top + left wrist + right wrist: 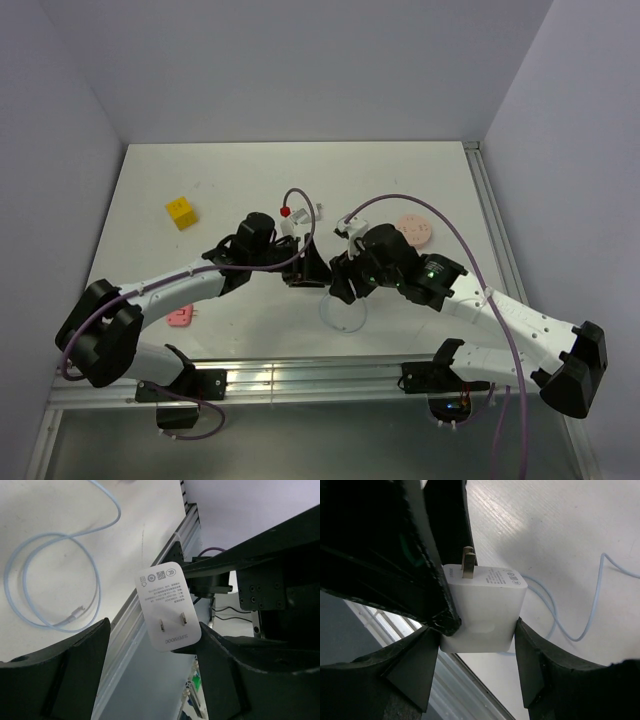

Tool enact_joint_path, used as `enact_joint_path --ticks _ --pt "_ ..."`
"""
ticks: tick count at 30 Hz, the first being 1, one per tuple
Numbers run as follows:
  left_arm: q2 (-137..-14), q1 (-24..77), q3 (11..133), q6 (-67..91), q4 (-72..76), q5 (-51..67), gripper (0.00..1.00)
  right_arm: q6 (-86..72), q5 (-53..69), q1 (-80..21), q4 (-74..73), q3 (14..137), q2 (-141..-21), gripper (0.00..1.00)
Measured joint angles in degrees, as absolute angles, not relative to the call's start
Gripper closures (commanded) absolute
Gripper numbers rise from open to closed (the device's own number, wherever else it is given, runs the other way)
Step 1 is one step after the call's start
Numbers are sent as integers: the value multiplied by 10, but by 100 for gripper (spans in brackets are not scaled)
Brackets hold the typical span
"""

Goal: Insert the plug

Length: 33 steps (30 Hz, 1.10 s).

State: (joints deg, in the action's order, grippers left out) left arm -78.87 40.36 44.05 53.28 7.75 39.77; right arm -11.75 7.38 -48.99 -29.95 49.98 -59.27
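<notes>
Between the fingers of the right gripper (475, 630) sits a small white adapter block (487, 605), clamped on two sides and raised above the desk (230, 170). Two metal prongs stick out of its printed face. The left gripper (152, 630) meets it from the opposite side with its fingers spread wide. The adapter stands in that gap, touching one finger, while the other finger stands well apart from it and grips nothing.

Below both grippers, a thin pale-blue cable (62, 536) lies in loose loops on the desk. The plug (75, 613) is at the cable's end, flat on the desk. In the left wrist view it shows just past the tip of the left gripper's free finger, outside the gap. It is well apart from the adapter, and neither gripper touches it.
</notes>
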Motion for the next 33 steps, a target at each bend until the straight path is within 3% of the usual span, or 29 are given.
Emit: enact_joint_path --ticks 5,8,10,11,12,13,14,16,17,19,33 --pt "-807 412 445 535 84 403 34 -108 75 -492 -308 500 -587 100" --pt "-807 413 447 540 95 408 54 -105 74 -493 -309 500 -584 100" --pt "-807 415 447 548 106 407 75 -106 71 -495 -310 499 -583 100" --pt "-807 414 447 554 110 405 83 -106 66 -495 -309 497 -583 86" --pt "-807 414 447 559 113 403 99 -108 63 -495 -307 497 -583 77" --pt "-808 414 446 563 116 402 100 -109 60 -495 -306 497 -583 65" --pt "-808 414 445 566 118 400 100 -112 58 -495 -305 496 -583 44" --pt "-808 414 441 569 128 399 100 -122 51 -496 -305 496 -581 31" --pt "-808 414 439 570 135 399 100 -127 49 -496 -304 495 -579 15" --pt "-808 414 432 569 148 398 100 -145 39 -497 -301 495 -571 0" --pt "-757 414 374 699 223 364 100 -211 -12 -497 -240 424 -412 0"
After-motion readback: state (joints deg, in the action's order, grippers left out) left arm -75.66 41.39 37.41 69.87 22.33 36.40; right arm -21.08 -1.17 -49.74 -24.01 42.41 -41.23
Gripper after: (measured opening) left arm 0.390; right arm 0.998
